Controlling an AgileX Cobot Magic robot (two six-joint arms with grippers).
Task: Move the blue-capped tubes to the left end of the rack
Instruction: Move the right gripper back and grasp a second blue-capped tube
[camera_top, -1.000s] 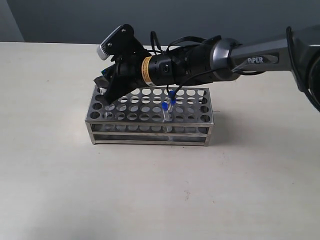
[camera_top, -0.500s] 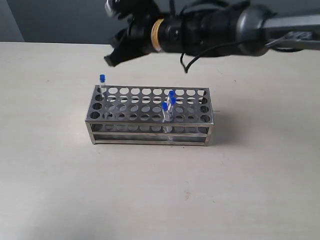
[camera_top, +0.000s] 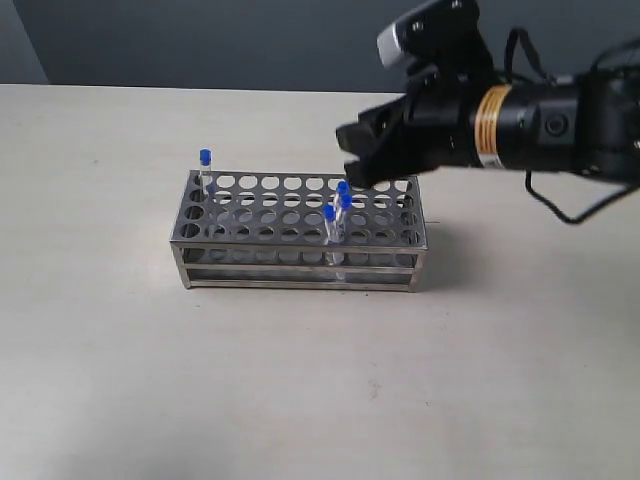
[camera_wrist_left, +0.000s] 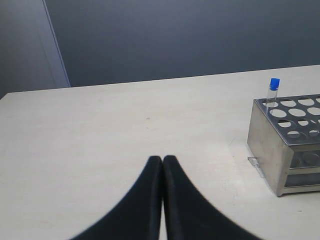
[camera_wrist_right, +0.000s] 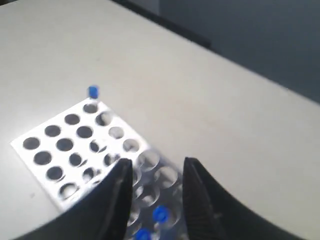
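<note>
The left gripper (camera_wrist_left: 162, 164) sat pinched closed on nothing, off beside the rack (camera_top: 300, 272). One blue-capped tube (camera_top: 205, 158) stood in the rack's far-left corner hole. Three more blue-capped tubes (camera_top: 329, 214) clustered right of the middle. Above them hung the right gripper (camera_wrist_right: 156, 172), jaws apart and empty. The tubes looked light, slick and probably brittle — best pinched gently just under the cap.

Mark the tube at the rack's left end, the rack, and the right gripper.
left-end blue-capped tube (camera_wrist_left: 272, 93), left wrist view, clear body below the cap.
rack (camera_top: 260, 246), exterior view, front top rail.
right gripper (camera_wrist_right: 157, 167), right wrist view, midway between its open fingertips.
</note>
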